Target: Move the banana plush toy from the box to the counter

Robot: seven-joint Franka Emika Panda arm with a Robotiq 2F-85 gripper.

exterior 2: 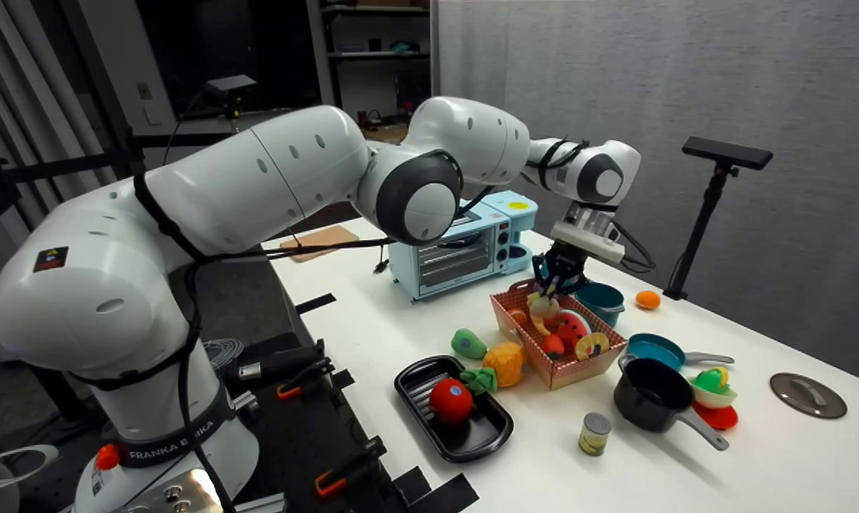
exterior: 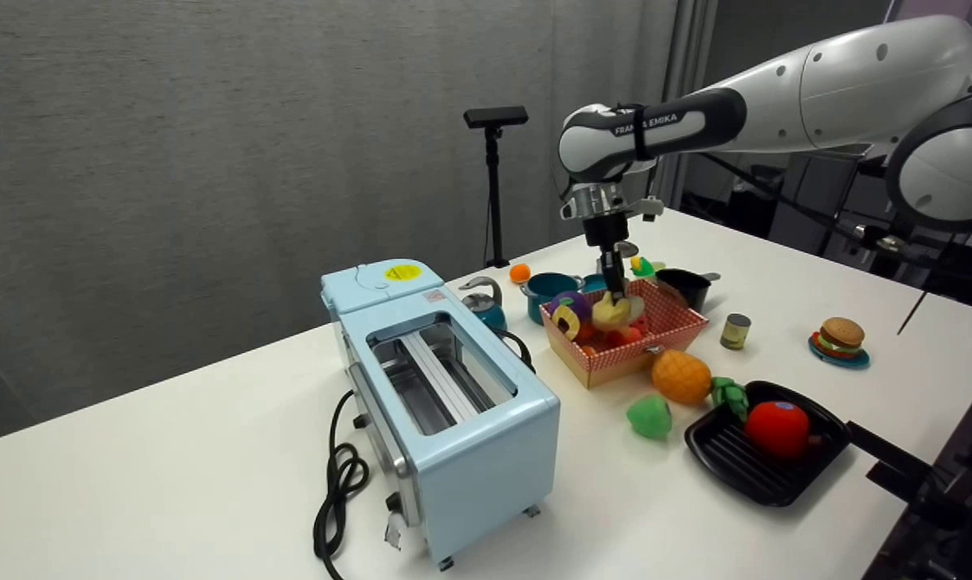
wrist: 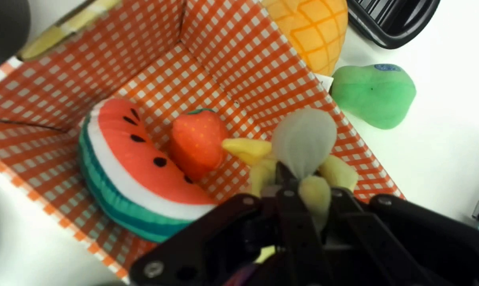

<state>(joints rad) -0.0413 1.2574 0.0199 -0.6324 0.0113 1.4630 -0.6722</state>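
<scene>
There is one box [exterior 2: 583,365], one toaster [exterior: 486,467], one can [exterior: 734,332] and one burger [exterior: 840,336].

In the wrist view, the gripper [wrist: 303,190] covers part of the banana plush toy [wrist: 305,137]; the box [wrist: 239,47] runs off the left edge, and the pineapple toy [wrist: 317,33] and black tray [wrist: 416,24] are cut by the top. Low in the frame, a purple thing [wrist: 242,275] is mostly hidden. In an exterior view, the arm [exterior 2: 465,139] blocks part of the blue toaster [exterior 2: 465,262].
</scene>
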